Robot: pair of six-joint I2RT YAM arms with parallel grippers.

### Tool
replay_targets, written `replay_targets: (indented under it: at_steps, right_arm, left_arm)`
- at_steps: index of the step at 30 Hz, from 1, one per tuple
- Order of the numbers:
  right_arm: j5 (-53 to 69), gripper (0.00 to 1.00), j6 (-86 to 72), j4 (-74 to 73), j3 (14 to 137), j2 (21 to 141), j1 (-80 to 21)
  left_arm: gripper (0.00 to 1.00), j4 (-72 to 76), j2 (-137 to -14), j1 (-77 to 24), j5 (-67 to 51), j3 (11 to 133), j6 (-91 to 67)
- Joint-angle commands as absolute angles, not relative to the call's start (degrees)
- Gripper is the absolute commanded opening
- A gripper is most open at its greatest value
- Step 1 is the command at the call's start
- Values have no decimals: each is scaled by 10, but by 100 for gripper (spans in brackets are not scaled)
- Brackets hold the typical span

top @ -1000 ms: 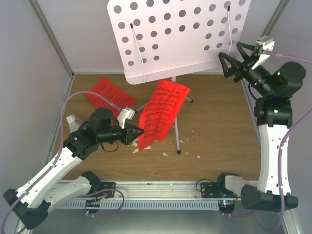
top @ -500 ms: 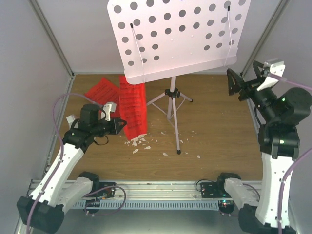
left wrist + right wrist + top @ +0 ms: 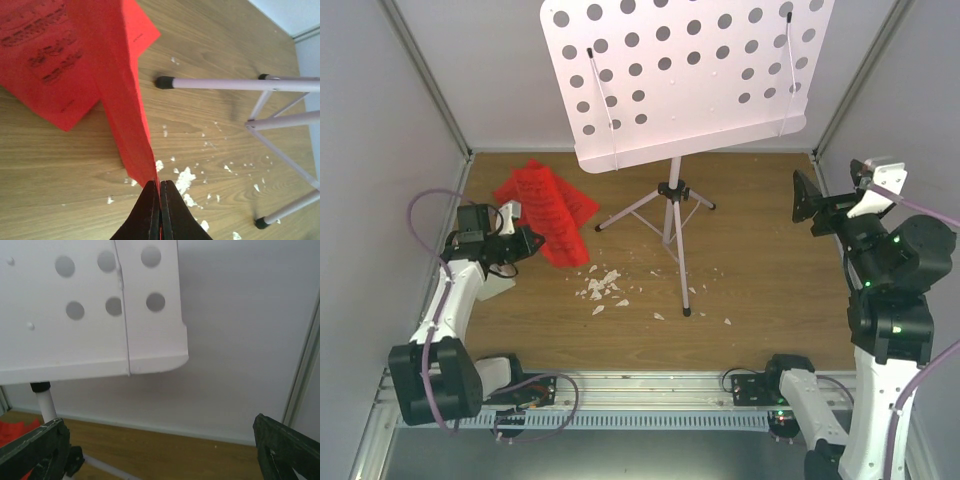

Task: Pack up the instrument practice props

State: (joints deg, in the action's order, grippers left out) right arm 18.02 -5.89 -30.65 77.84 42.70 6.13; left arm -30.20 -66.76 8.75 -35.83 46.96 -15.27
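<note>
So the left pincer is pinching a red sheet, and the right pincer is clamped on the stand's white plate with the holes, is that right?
Not quite. The right pincer is wide open and grips nothing. The right wrist view shows the plate clear of its fingers, untouched. The left pincer does pinch a red sheet.

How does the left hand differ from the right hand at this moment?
The left hand is shut, pinching the edge of a red sheet; the right hand is wide open and holds nothing. The left hand is low over the table; the right hand is high up, facing the stand plate. Both have dark fingers.
</note>
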Motion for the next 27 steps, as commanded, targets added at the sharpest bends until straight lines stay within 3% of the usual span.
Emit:
replay_targets:
  at_steps: [1, 10, 24, 27]
  right_arm:
    - [163, 100, -70, -323, 748, 415, 63]
    - [158, 100, -87, -324, 711, 400, 63]
    - [159, 100, -127, -330, 639, 364, 63]
    - [157, 100, -134, -327, 632, 364, 63]
  left_arm:
    - [0, -285, -692, 118, -357, 488, -116]
    - [0, -275, -724, 126, -243, 507, -117]
    - [0, -281, -837, 132, -168, 583, -82]
    - [8, -279, -841, 132, -157, 589, -76]
